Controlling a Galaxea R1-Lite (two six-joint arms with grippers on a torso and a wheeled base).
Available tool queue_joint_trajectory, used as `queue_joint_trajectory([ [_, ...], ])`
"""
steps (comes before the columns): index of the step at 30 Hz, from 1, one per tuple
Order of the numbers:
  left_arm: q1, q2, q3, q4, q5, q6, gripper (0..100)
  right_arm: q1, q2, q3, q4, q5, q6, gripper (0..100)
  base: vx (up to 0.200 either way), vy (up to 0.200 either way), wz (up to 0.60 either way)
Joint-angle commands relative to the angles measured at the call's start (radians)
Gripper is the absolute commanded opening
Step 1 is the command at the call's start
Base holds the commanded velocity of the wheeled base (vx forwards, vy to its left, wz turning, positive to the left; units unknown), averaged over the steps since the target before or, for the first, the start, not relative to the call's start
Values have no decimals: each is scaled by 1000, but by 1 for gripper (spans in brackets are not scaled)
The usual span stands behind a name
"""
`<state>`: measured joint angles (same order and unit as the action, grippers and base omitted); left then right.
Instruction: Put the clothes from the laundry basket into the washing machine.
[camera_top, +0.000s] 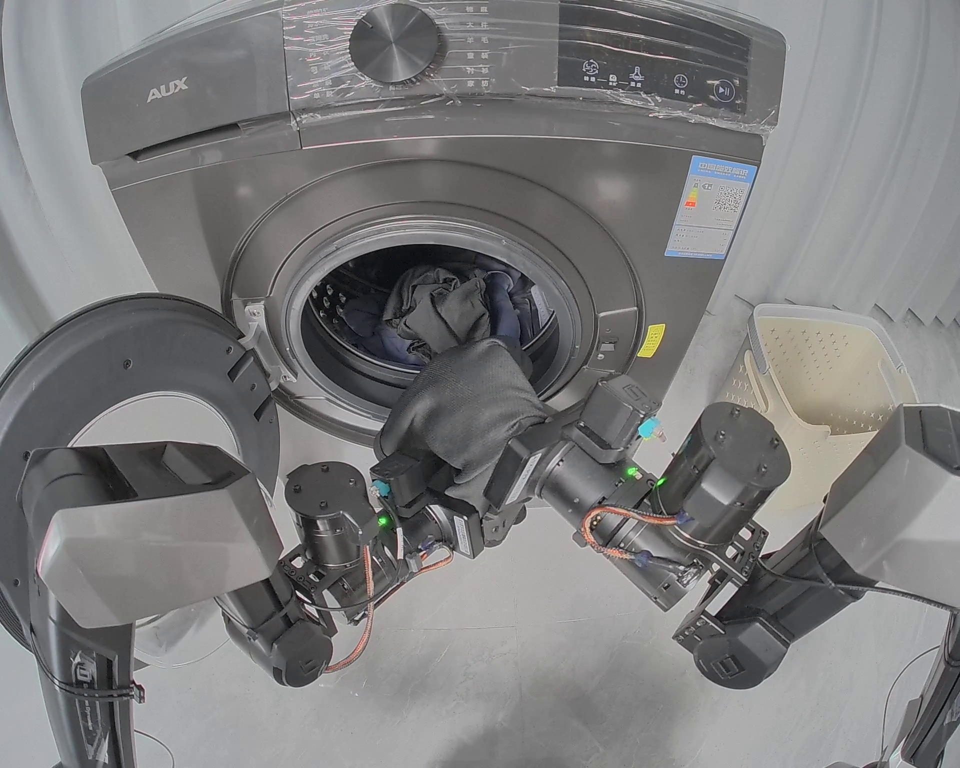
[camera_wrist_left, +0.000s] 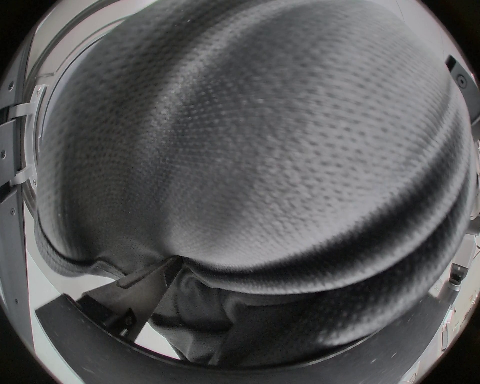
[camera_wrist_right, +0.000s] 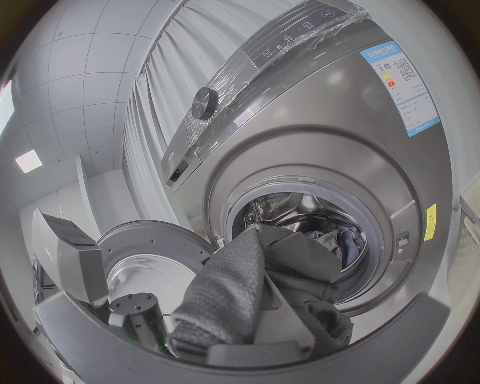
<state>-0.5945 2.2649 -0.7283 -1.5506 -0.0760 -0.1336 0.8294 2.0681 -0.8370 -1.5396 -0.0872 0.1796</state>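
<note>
A dark grey mesh garment (camera_top: 465, 405) hangs in front of the washing machine's open drum (camera_top: 330, 330), draped over both grippers. My right gripper (camera_wrist_right: 247, 315) is shut on it; one grey finger (camera_wrist_right: 280, 320) shows beside the bunched cloth (camera_wrist_right: 225, 290). My left gripper (camera_top: 425, 472) sits just below and to the left, under the same garment, whose cloth (camera_wrist_left: 250, 150) covers its wrist view. Several dark and blue clothes (camera_top: 440, 305) lie inside the drum. The cream laundry basket (camera_top: 820, 380) stands on the floor to the right of the machine.
The round machine door (camera_top: 120, 370) stands swung open to the left, close to my left arm. A grey curtain hangs behind the machine. Bare grey floor lies in front of the machine, below both arms.
</note>
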Motion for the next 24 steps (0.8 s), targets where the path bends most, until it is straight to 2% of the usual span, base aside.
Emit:
queue_joint_trajectory([
  [1,2,25,-22,0,2,0,100,13,-3,9,-1,-2,3,0,0,0,0],
  [6,2,42,-29,0,24,2,100,13,-5,7,-1,-2,8,0,0,0,0],
  [7,2,44,-29,0,24,2,0,11,-5,7,-1,-2,8,0,0,0,0],
  [18,7,38,-72,-2,39,-6,0,-10,-37,35,-1,-2,23,0,0,0,0],
  [24,22,-56,-23,-2,36,-12,0,-81,-71,62,-1,-2,23,0,0,0,0],
])
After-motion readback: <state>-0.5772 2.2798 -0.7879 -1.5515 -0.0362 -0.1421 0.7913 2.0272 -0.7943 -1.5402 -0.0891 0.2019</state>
